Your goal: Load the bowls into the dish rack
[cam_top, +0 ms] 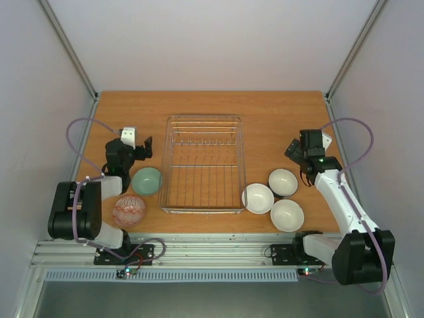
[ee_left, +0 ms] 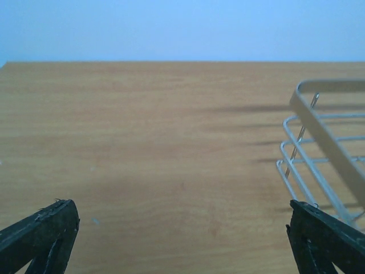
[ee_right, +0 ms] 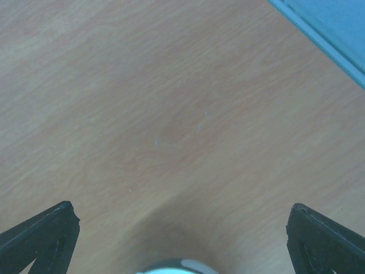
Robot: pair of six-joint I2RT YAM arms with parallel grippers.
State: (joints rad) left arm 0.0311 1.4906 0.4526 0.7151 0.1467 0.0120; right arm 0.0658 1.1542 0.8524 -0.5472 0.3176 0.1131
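Left gripper point(ee_left: 182, 228) wide open, holding nothing, just beside the dish rack point(cam_top: 202, 165); green bowl point(cam_top: 146, 180) and patterned bowl point(cam_top: 128, 210) sit on the table point(cam_top: 278, 119) nearer its base. Right gripper point(ee_right: 182, 228) equally wide, empty-handed, just past three white bowls point(cam_top: 258, 198) clustered by the rack's right near corner.

table point(cam_top: 278, 119): orange-brown wood, centre of frame | walls point(cam_top: 212, 40): plain white panels, top and sides | corner posts point(cam_top: 71, 53): grey metal, upper left, upper right | rail point(cam_top: 212, 248): ribbed aluminium, bottom | light: soft, even
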